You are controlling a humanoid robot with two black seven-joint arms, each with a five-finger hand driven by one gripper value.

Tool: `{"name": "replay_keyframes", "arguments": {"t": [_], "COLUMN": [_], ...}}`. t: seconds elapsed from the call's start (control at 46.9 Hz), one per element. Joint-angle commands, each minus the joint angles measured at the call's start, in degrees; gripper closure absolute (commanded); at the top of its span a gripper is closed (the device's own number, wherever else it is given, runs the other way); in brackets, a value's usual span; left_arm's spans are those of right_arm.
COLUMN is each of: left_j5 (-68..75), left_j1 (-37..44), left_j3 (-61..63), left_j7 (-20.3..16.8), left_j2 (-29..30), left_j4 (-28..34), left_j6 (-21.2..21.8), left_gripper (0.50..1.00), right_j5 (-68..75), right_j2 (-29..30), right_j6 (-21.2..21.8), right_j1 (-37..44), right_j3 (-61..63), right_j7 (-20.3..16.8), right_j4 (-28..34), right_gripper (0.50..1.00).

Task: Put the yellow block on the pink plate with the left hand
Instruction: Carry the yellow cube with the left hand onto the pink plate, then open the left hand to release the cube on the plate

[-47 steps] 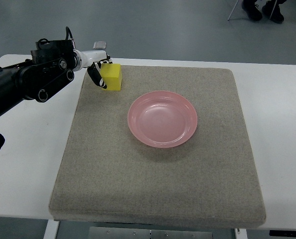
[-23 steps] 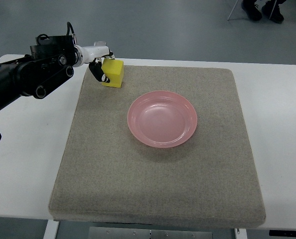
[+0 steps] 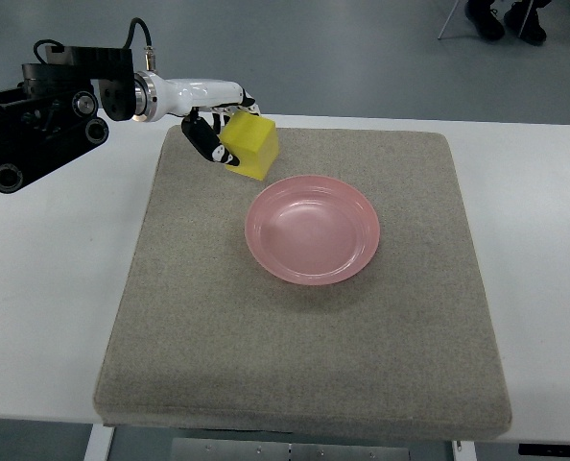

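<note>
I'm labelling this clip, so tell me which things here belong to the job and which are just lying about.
Part of the job:
- yellow block, held in the left hand
- pink plate

Just there:
- grey mat
- white table
- chair legs and shoes, far floor

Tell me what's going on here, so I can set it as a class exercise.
A humanoid robot's left hand reaches in from the left and grips a yellow block, its fingers wrapped around it. The block appears lifted and tilted above the grey mat, close to the far-left rim of the pink plate. The plate is empty, so the block has not yet been placed. The right arm is out of view.
</note>
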Motion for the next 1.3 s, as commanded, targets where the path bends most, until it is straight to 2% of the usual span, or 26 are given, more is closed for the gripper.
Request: {"name": "replay_keyframes", "arguments": {"t": [0.0,0.299,0.363,0.427,0.576,0.662,0.747,0.79,1.003,1.28], "left_j5": [0.1,1.1,1.2,1.3,1.3,1.4,1.3,1.3,-0.2,-14.0], "left_j1": [0.2,3.6,4.0,4.1,5.4,5.9,5.9,5.9,5.4,4.9], "left_j3": [0.6,0.8,0.8,0.8,0.8,0.8,0.8,0.8,-0.1,-3.4], "left_j7": [-1.1,-1.1,-1.1,-1.1,-1.2,-1.1,-1.1,-1.1,-1.2,-1.1], "left_j2": [-0.1,-3.8,-4.5,-5.3,-7.4,-7.6,-7.6,-7.6,-6.7,-3.3], "left_j4": [-2.9,-3.3,-3.2,-2.8,-1.3,-0.9,-0.9,-0.9,-1.3,0.5], "left_j6": [-0.2,0.1,0.3,0.6,0.7,0.7,0.6,0.6,-0.7,-9.3], "left_gripper": [1.000,0.999,0.975,0.903,0.650,0.542,0.534,0.508,0.506,0.506], "right_j5": [0.0,0.0,0.0,0.0,0.0,0.0,0.0,0.0,0.0,0.0], "right_j2": [0.0,0.0,0.0,0.0,0.0,0.0,0.0,0.0,0.0,0.0], "right_j6": [0.0,0.0,0.0,0.0,0.0,0.0,0.0,0.0,0.0,0.0], "right_j1": [0.0,0.0,0.0,0.0,0.0,0.0,0.0,0.0,0.0,0.0], "right_j3": [0.0,0.0,0.0,0.0,0.0,0.0,0.0,0.0,0.0,0.0], "right_j7": [0.0,0.0,0.0,0.0,0.0,0.0,-0.1,-0.1,-0.1,-0.1], "right_j4": [0.0,0.0,0.0,0.0,0.0,0.0,0.0,0.0,0.0,0.0], "right_gripper": [0.576,0.576,0.576,0.576,0.576,0.576,0.576,0.576,0.576,0.576]}}
